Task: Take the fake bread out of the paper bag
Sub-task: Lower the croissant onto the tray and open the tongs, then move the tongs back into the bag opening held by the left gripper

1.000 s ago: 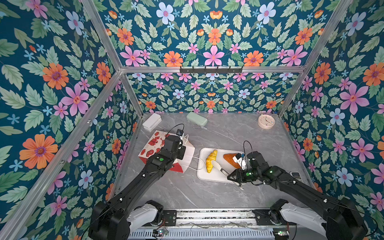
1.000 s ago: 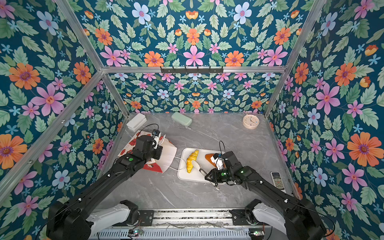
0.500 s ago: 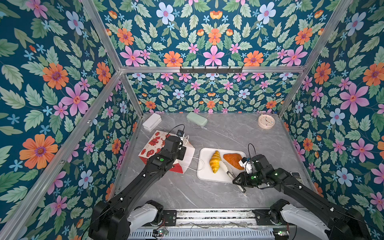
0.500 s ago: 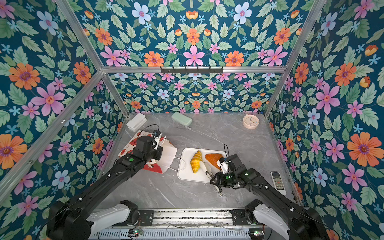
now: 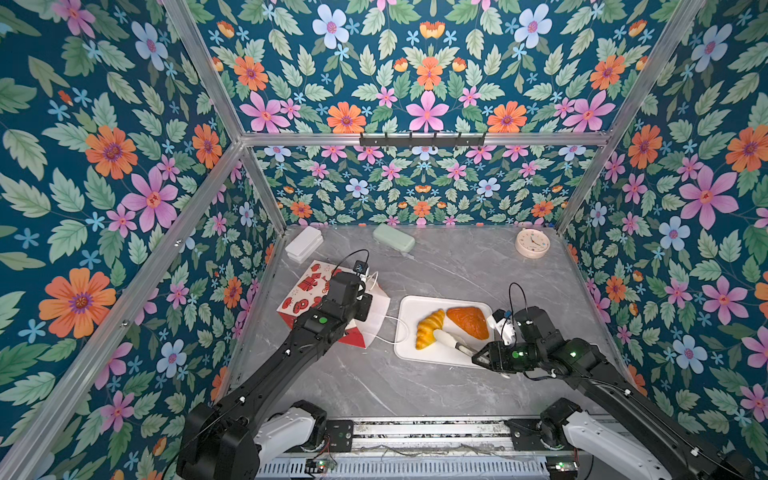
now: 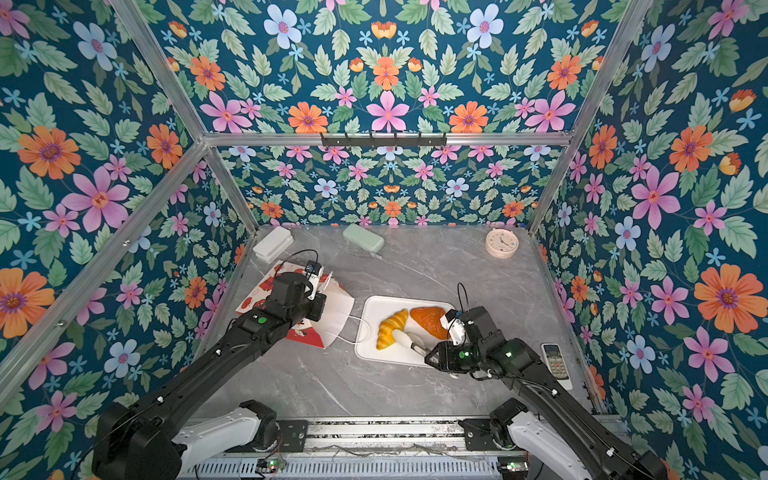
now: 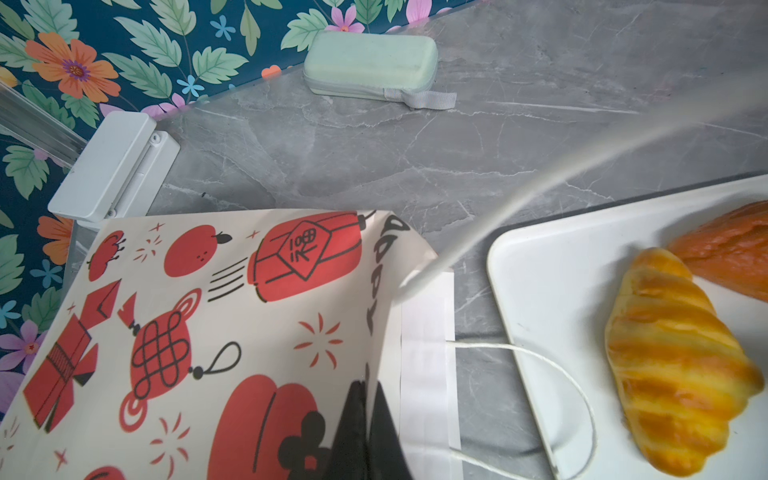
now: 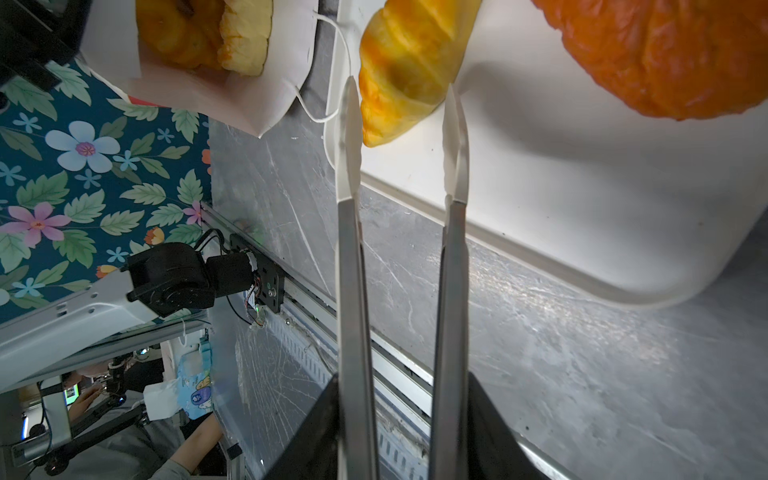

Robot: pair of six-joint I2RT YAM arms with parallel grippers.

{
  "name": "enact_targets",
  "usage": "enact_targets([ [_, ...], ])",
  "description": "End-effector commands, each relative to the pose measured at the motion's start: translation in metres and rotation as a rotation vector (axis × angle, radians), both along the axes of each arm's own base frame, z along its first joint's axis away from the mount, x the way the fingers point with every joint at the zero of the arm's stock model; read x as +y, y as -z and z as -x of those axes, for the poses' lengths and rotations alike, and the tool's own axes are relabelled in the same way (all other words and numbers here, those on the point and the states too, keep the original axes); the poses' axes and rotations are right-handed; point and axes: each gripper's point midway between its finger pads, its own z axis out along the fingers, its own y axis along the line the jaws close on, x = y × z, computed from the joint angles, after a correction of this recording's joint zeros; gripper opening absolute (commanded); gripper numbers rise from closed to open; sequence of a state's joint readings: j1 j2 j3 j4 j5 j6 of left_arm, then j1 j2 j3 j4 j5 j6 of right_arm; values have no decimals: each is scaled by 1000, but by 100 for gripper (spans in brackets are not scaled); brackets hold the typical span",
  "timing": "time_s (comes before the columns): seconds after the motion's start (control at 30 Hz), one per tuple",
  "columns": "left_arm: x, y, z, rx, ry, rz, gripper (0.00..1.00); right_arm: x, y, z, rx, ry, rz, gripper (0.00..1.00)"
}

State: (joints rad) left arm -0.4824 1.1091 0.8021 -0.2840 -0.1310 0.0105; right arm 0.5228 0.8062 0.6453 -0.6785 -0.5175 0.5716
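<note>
"Where has the bread got to?"

"Two pieces lie on the flat white plastic tray (image 5: 432,358) on the grey marble bench (image 5: 457,266). One is a glossy yellow toy croissant (image 5: 430,328), and just beside it is a darker orange toy pastry (image 5: 467,321)."

"And the bag?"

"The white paper gift bag with red prints (image 5: 305,286) lies on its side left of the tray, mouth toward it. One white cord handle (image 7: 519,351) is draped over the tray's rim. From above, the left arm covers the mouth. Only the right wrist camera looks in, and it shows more yellow toy bread (image 8: 199,33) inside."

"What about the left pincer?"

"From above I can't make out the left pincer (image 7: 365,399). Its own wrist camera shows the black fingers closed tight on the rim of the bag's mouth."

"The right?"

"The right pincer (image 8: 401,395) is clamped round a pair of steel tongs with white tips (image 8: 351,270). The tips stand apart, one each side of the croissant's pointed end. Whether they touch it, I can't tell. A grey remote control (image 6: 555,359) shows beside the right arm in a top view."
</note>
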Motion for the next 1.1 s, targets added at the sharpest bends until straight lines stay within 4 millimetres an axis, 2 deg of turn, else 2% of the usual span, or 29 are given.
enact_targets([
  [0.0,-2,-2,-1,-7,11,6,0,-8,0,2,-7,10,45,42],
  [0.1,-3,-3,0,-9,20,9,0,-3,-9,-1,-40,-4,15,42],
  [0.23,-5,-7,1,-17,33,16,0,20,-33,-15,-102,-43,-111,42],
  [0.33,-6,-8,2,-16,43,17,0,36,-49,-26,-167,-93,-134,42],
  [0.43,-7,-8,3,-11,56,15,0,57,-59,-35,-213,-158,-139,42],
  [0.53,-10,-9,6,-6,81,18,0,86,-64,-45,-247,-231,-160,42],
  [0.6,-12,-9,8,-2,93,22,0,107,-60,-52,-268,-280,-150,42],
  [0.77,-17,-12,12,-2,130,39,0,154,-33,-74,-311,-390,-57,42],
  [0.87,-21,-16,14,-6,151,57,0,169,-23,-91,-364,-395,-20,42],
  [1.07,-24,-14,16,6,165,62,0,183,-4,-114,-528,-434,118,42],
])
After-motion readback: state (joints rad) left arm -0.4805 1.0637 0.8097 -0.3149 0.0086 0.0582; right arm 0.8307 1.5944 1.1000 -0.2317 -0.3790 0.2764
